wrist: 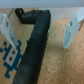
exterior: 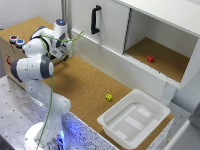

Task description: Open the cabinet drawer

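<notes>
The cabinet drawer (exterior: 120,67) is in the brown box at the left, with a blue pattern on its front. I see a black handle on it. My gripper (exterior: 64,51) hangs at the exterior view's left, right at the drawer and partly hidden by the arm. In the wrist view my gripper (wrist: 40,30) is open, its white fingers (wrist: 72,30) spread wide with nothing between them but the black drawer handle below. The drawer is in the wrist view.
A black handle (exterior: 95,20) is on the upright door. A red cube (exterior: 150,58) lies in the open compartment. A yellow die (exterior: 108,97) rests on the cork tabletop (exterior: 80,80). A white bin (exterior: 134,117) stands at the front right. A cardboard box (exterior: 10,47) is behind the arm.
</notes>
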Robot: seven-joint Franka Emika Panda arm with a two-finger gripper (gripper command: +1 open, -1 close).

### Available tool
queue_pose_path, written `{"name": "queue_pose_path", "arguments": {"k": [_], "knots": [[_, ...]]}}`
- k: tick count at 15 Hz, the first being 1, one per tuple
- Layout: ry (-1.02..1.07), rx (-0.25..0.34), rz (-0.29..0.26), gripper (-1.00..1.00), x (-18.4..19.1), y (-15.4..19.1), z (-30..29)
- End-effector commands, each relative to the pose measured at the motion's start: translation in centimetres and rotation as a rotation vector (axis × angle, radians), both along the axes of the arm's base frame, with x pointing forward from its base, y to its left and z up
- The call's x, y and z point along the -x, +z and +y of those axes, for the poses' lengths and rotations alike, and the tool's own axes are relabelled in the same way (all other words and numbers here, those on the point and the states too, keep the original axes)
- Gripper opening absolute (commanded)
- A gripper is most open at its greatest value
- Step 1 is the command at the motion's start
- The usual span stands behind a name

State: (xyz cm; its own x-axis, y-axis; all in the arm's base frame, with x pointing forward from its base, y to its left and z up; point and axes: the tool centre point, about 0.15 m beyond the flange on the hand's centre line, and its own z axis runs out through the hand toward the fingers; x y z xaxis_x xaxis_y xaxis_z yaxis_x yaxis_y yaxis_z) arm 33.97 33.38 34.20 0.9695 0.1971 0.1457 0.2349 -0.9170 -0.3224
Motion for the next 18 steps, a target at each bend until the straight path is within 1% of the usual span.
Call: {"name": "queue_pose_path", "arguments": {"k": [1, 4, 5, 6, 7, 8, 9, 11, 12, 13, 14, 16, 18], "knots": [[0.025, -0.283, 0.056, 1.00, 0.1, -3.9, -0.9], [0.049, -0.327, 0.049, 1.00, 0.2, -3.9, -0.7], [0.035, -0.346, 0.063, 1.00, 0.1, -4.0, -0.9], [0.009, -0.375, 0.066, 1.00, 0.1, -4.0, -1.2], [-0.017, -0.389, 0.063, 1.00, 0.2, -3.9, -1.3], [-0.040, -0.387, 0.043, 1.00, 0.4, -3.6, -1.3], [-0.067, -0.366, 0.006, 1.00, 0.6, -3.2, -1.2], [-0.072, -0.340, -0.033, 1.00, 1.1, -2.7, -0.1], [-0.060, -0.316, -0.060, 1.00, 1.4, -2.6, 0.7], [-0.054, -0.313, -0.059, 1.00, 1.5, -2.7, 1.5], [-0.058, -0.299, -0.057, 1.00, 1.6, -3.0, 2.2], [-0.114, -0.310, -0.036, 1.00, 1.6, -3.5, 2.7], [-0.171, -0.334, -0.035, 1.00, 1.5, -3.7, 2.6]]}}
